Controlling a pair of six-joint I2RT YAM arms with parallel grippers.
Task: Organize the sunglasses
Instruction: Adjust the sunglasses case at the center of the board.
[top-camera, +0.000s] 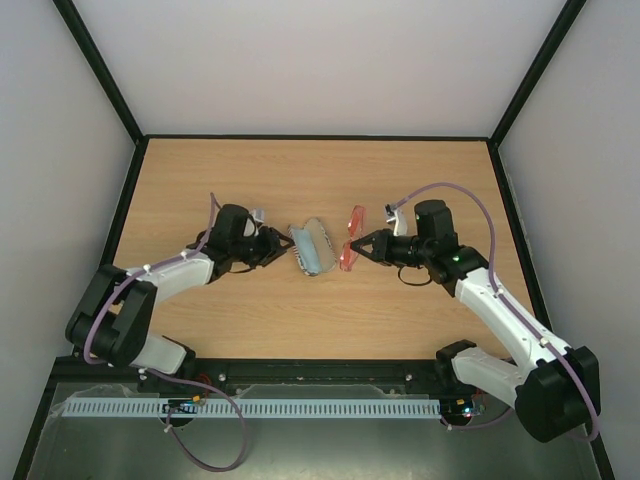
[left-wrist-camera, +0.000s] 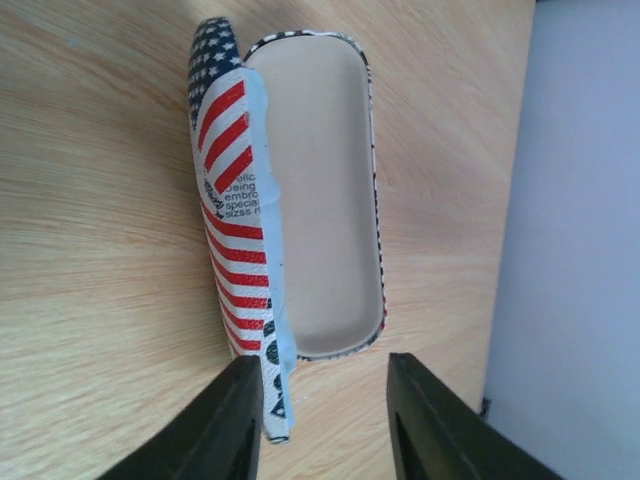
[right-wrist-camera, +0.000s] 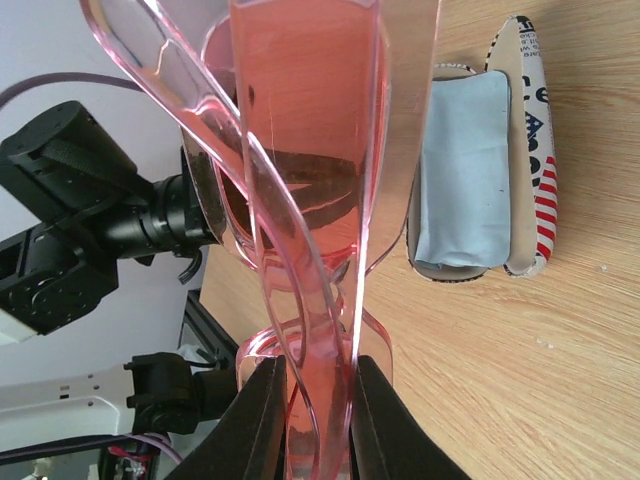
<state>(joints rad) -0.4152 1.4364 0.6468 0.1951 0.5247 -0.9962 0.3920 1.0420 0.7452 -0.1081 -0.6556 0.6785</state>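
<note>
Right wrist view shows us the right gripper clamped on the sunglasses, held just beside the open case, while the left gripper stands fingers apart; we judge them light, slick and fragile, best gripped gently by the frame.

A: What does the right wrist view lose?
B: The sunglasses run off its top edge, and their red frame covers part of the rim of the case behind them. The right pincer shows only its fingertips; the bottom edge cuts the rest.
A: And the left wrist view?
B: The left pincer is cropped the same way, and one finger covers part of the end of the lid. The small print there is only partly legible.
A: From above?
B: Whether the left pincer touches the case cannot be told; everything is too small.
</note>
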